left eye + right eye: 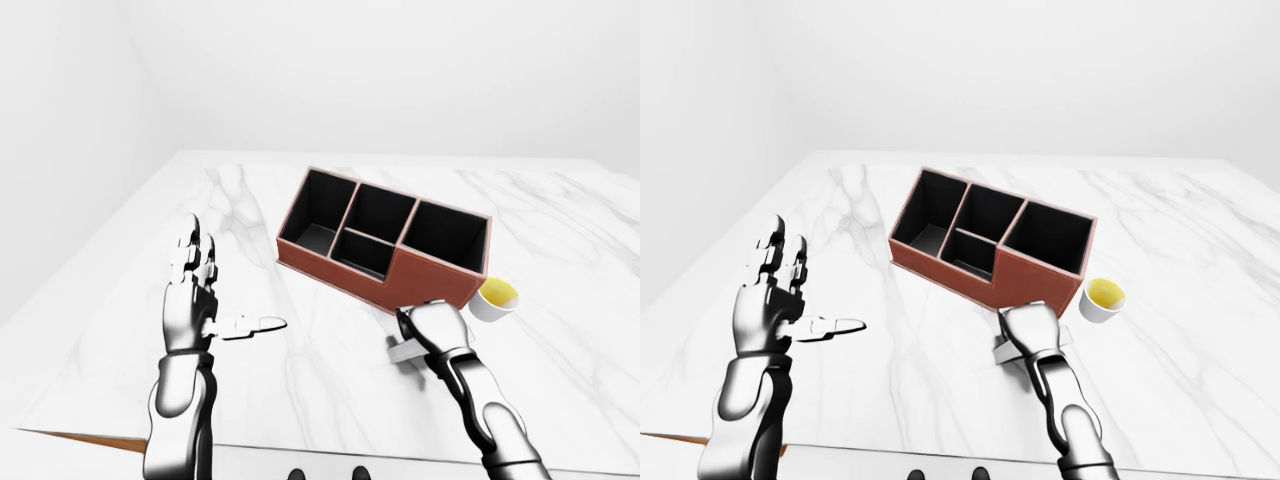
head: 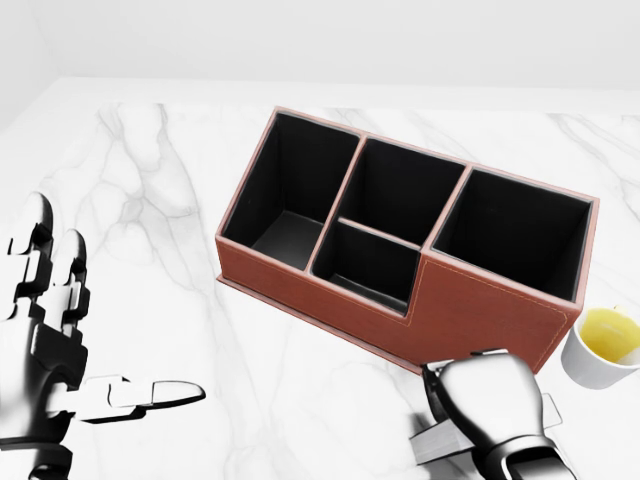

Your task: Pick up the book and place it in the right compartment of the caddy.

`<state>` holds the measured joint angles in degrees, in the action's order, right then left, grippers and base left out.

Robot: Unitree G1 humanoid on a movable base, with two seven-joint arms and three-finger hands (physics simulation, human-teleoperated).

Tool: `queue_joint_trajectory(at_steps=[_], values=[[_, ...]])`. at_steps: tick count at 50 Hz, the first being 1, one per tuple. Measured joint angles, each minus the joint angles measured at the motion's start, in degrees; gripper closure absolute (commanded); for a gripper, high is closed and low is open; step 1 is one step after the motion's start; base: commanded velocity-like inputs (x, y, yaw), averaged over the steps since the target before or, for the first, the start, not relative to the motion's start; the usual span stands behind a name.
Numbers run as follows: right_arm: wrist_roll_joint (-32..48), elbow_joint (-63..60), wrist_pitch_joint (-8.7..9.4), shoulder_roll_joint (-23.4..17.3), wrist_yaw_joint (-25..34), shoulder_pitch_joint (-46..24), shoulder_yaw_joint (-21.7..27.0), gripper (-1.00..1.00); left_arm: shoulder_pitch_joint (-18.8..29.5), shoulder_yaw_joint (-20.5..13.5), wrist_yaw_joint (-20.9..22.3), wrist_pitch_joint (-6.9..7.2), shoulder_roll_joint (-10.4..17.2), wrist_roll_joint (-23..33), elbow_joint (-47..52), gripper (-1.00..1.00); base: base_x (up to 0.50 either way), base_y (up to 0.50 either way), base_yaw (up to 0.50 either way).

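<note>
The brown caddy (image 2: 480,312) with black compartments stands in the middle of the head view; its right compartment (image 2: 515,232) holds nothing. Just below the caddy's right end, my right hand (image 2: 478,392) is curled over the grey book (image 2: 436,443), fingers closed round it; only the book's left edge and a corner on the right show. The same book (image 1: 1006,351) peeks out left of the hand in the right-eye view. My left hand (image 2: 105,335) is open at the lower left of the head view, fingers up and thumb pointing right, far from the book and caddy.
A white cup (image 2: 604,347) of yellow liquid stands right beside the caddy's right end, close to my right hand. The white marble table (image 1: 300,200) spreads widely; its near edge (image 1: 330,455) runs along the bottom of the left-eye view.
</note>
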<state>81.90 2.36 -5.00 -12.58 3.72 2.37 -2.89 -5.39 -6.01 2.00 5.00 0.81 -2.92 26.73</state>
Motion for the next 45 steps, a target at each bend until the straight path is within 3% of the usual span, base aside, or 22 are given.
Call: queue_joint_trajectory(at_steps=[13, 25, 45], values=[[-5.7, -9.7, 0.01, 1.9, 4.5, 0.5, 1.2, 1.00, -1.0, -0.2, 0.7, 0.00, -0.2, -0.6, 1.1, -1.00, 0.00, 0.00, 0.00], [-12.1, -22.2, 0.00, 3.8, 13.4, 0.0, 3.3, 1.00, -1.5, -0.7, 1.1, 0.00, -0.2, -1.1, 1.7, -1.00, 0.00, 0.00, 0.00], [-20.0, -38.4, 0.00, 6.4, 24.1, -5.4, 4.3, 1.00, -2.4, -1.2, 1.6, 0.00, -0.4, -1.6, 3.6, -1.00, 0.00, 0.00, 0.00]])
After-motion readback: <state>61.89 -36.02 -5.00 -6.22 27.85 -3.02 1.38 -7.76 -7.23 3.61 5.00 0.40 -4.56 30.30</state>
